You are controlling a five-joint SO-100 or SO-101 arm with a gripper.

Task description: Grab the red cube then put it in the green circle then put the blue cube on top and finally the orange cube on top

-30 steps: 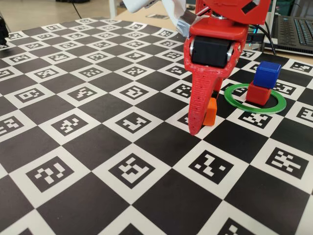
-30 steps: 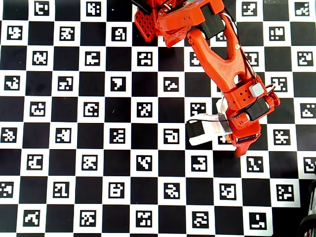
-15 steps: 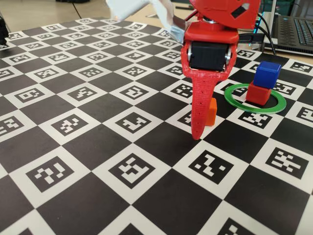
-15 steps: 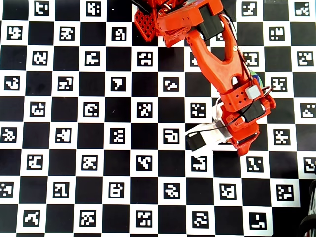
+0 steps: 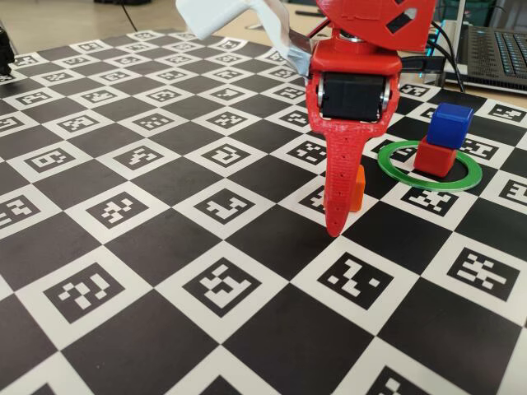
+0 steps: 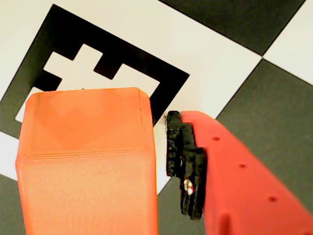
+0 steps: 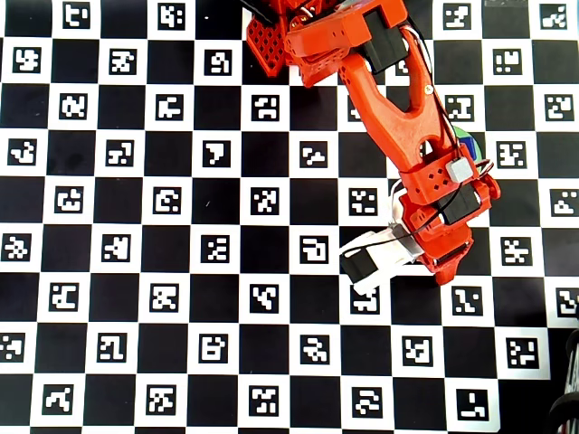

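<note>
While the blue cube (image 5: pixel 450 125) already sits on the red cube (image 5: pixel 435 156) inside the green circle (image 5: pixel 429 164), well off to the pincer's right in the fixed view, the last step is in hand — taking up the orange cube (image 5: pixel 356 188). That cube rests on the checkered table (image 5: pixel 123 247), tucked just behind the long red finger (image 5: pixel 338 177) of the pincer (image 5: pixel 344 216), which stands nearly upright with its tip at the table surface.

In the wrist view the orange cube (image 6: pixel 88 161) fills the left half of the picture and one red finger (image 6: pixel 244 181) with its black pad (image 6: pixel 183 166) stands just beside the cube's right face, a thin gap showing between them. The other finger is out of that picture, so whether the pincer is parted or already pressing cannot be told. In the overhead view the arm (image 7: pixel 398 108) hides the cubes almost wholly.

My reading: the next move calls for closing squarely on the orange cube, lifting it clear, then carrying it right and setting it on the blue cube — gently, since a two-high stack could topple at a nudge.
</note>
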